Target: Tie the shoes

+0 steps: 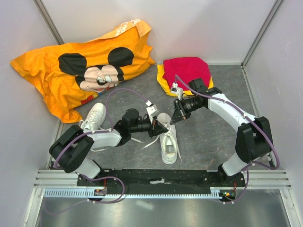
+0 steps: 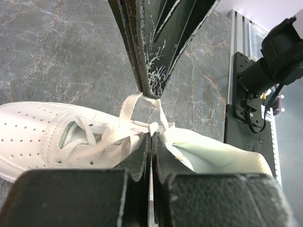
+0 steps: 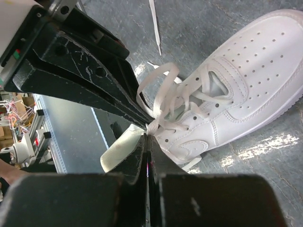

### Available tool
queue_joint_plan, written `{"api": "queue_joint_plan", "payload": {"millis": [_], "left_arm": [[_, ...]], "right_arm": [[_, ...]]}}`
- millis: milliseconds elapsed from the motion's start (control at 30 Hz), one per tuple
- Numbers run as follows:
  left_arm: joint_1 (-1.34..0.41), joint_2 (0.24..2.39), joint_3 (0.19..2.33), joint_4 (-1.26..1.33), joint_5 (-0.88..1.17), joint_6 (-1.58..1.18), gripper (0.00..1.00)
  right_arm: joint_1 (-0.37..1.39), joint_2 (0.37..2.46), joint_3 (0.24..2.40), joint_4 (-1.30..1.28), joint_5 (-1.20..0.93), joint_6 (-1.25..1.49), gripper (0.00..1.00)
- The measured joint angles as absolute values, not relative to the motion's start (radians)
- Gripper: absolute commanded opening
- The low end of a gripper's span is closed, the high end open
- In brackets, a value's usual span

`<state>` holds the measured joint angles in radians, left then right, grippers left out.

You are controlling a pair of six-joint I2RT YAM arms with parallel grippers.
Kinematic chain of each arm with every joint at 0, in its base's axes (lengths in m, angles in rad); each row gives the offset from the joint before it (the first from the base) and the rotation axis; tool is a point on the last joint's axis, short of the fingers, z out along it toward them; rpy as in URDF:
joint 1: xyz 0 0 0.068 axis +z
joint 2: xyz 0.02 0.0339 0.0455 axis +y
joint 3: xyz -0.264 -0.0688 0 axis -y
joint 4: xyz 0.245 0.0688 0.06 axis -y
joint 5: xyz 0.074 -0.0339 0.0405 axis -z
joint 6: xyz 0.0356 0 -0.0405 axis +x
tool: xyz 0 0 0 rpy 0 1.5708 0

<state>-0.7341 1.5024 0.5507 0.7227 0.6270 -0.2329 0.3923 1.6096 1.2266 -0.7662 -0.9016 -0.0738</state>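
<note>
White laces (image 3: 161,90) of the middle sneaker (image 1: 169,144) are pinched above its tongue by left gripper (image 2: 151,141) and right gripper (image 3: 147,141), both clenched on lace; one loop stands up, yet the bow looks unfinished; the other sneaker (image 1: 94,116), further left on the surface (image 1: 213,142), probably comes after.

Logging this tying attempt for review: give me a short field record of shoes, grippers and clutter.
shoe being tied: white sneaker, between the grippers, laces looped up
other shoe: lies beside left arm
left gripper: shut on laces
right gripper: shut on laces
clutter: orange shirt, red cloth at back
</note>
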Motion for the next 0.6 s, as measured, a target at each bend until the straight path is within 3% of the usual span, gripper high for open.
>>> {"api": "queue_joint_plan", "payload": {"millis": [600], "left_arm": [[-0.735,1.616,0.576,0.895,0.629,-0.387,0.02]], "right_arm": [[0.405,1.576,1.182,-0.706,-0.92,-0.028,0.0]]}}
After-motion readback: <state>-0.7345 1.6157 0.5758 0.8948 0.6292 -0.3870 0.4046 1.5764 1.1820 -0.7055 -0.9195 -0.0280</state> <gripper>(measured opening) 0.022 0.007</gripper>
